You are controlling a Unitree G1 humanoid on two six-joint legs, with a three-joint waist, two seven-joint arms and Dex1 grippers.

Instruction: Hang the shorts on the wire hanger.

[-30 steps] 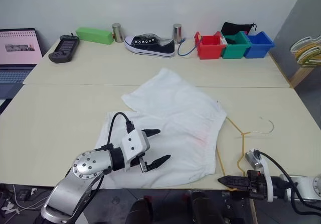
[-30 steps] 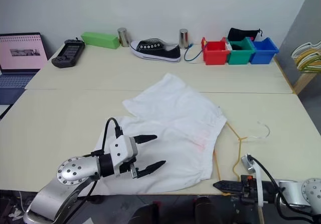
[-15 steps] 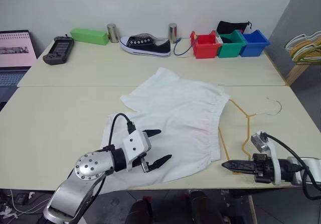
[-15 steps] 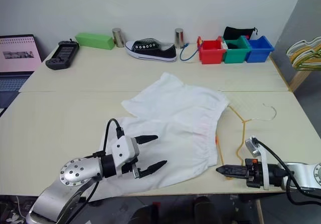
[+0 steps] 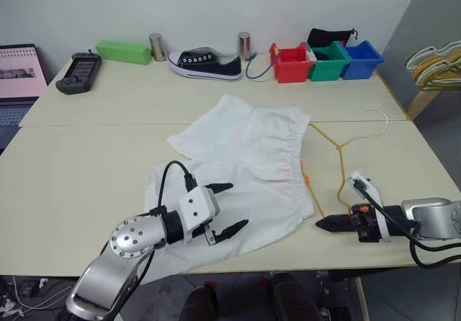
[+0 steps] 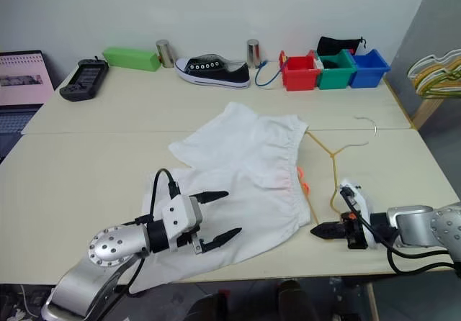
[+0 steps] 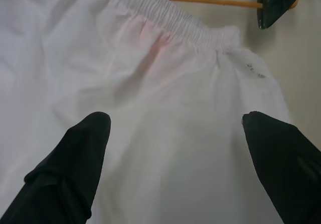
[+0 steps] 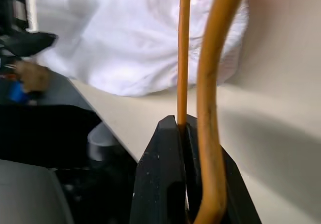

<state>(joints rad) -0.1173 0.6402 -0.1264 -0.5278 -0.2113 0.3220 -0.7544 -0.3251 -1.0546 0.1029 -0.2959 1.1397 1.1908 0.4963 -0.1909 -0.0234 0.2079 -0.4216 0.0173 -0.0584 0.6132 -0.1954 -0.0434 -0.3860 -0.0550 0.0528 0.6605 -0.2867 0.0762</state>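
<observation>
Just past our right claw [image 5: 322, 224], clamped tight on the wire hanger [image 5: 338, 164], the shorts [image 5: 245, 164] lie flat, w/ left claw [image 5: 229, 207] gaping above them. Hanging's not started imo.

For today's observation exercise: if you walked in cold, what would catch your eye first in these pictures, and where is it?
The white shorts lie spread across the middle of the table. The left gripper hangs open over their near edge. Beside them, the right gripper is shut on the near corner of the wire hanger. Along the far edge, a black sneaker and red, green and blue bins add colour.
</observation>
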